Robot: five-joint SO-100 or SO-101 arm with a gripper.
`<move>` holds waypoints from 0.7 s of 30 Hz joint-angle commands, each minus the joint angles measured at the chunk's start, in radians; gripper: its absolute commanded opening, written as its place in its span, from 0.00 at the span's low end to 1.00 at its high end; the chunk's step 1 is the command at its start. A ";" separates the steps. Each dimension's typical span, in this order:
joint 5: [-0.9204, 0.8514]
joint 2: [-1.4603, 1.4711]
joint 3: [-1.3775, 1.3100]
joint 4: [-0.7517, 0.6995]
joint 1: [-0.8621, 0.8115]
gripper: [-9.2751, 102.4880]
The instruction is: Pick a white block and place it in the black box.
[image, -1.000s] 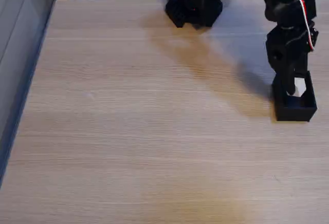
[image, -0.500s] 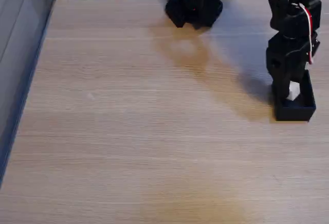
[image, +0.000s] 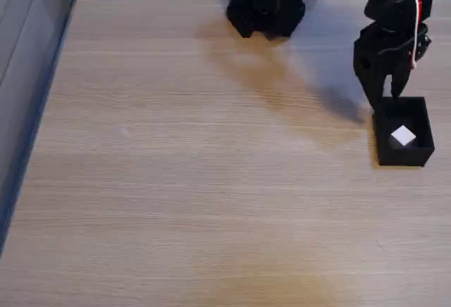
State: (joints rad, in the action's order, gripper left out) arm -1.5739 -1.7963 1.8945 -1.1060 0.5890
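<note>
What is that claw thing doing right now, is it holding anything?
Tool: holding nothing; it hangs just behind the black box, where the white block lies loose. Its fingers are partly open.

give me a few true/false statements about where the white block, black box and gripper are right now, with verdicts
1. The white block lies inside the black box. True.
2. The gripper is clamped on the white block. False: the block lies free on the box floor, and the gripper is above the box's far rim, apart from it.
3. The black box stands near the right edge of the table in the fixed view. True.
4. The black box is tipped on its side. False: it stands upright with its open top facing up.
5. A second white block lies on the table outside the box. False: the wood around the box is bare.
</note>
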 commanded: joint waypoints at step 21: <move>-0.279 -1.239 1.175 0.144 -0.453 0.08</move>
State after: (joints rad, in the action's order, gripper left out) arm -1.8362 -2.8992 3.0020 -0.9373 0.1856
